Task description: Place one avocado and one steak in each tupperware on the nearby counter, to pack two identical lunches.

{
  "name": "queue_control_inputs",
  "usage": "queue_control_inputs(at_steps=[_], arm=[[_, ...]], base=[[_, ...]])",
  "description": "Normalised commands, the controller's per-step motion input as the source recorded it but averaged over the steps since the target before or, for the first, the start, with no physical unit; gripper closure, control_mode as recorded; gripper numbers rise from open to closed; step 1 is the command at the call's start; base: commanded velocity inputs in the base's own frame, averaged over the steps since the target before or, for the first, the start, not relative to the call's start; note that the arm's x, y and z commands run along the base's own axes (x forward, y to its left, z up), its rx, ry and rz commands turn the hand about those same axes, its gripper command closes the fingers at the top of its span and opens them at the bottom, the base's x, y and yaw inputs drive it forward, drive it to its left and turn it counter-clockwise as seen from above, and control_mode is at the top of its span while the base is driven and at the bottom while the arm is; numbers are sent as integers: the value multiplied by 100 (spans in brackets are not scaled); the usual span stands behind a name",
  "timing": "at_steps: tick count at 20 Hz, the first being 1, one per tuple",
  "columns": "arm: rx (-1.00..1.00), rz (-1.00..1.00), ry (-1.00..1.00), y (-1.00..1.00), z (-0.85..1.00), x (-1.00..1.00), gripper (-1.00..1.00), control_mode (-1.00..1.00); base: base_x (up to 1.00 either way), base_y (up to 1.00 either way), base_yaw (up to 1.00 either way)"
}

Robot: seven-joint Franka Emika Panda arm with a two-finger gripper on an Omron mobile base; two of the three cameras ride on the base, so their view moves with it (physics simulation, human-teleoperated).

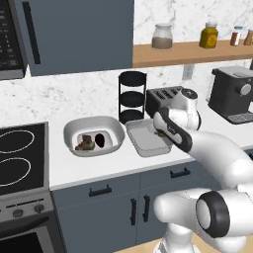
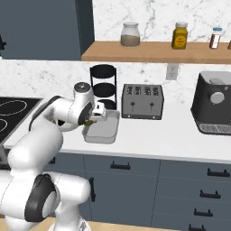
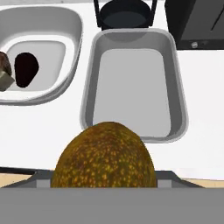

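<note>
No readable text, label, brand, number or sign anywhere. Shelf jars (image 2: 180, 36) with labels too blurred to make out. Microwave panel (image 1: 10, 34) at the left edge showing only faint rows of marks, not legible. Coffee machine (image 2: 214, 103) and toaster (image 2: 142, 101) without any legible marking. Stovetop (image 1: 20, 158) bearing plain ring outlines, no figures.
</note>
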Motion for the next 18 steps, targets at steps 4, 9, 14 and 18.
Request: queue_control_inputs(at_steps=[4, 9, 14, 18], arm=[[2, 8, 1, -16, -45, 87, 100, -100], [0, 10, 0, -15, -26, 81, 100, -100], [1, 2, 4, -2, -9, 56, 100, -100], [0, 0, 3, 0, -25, 40, 100, -100]], base=[[0, 0, 0], [0, 0, 0], [0, 0, 0], [0, 0, 0]])
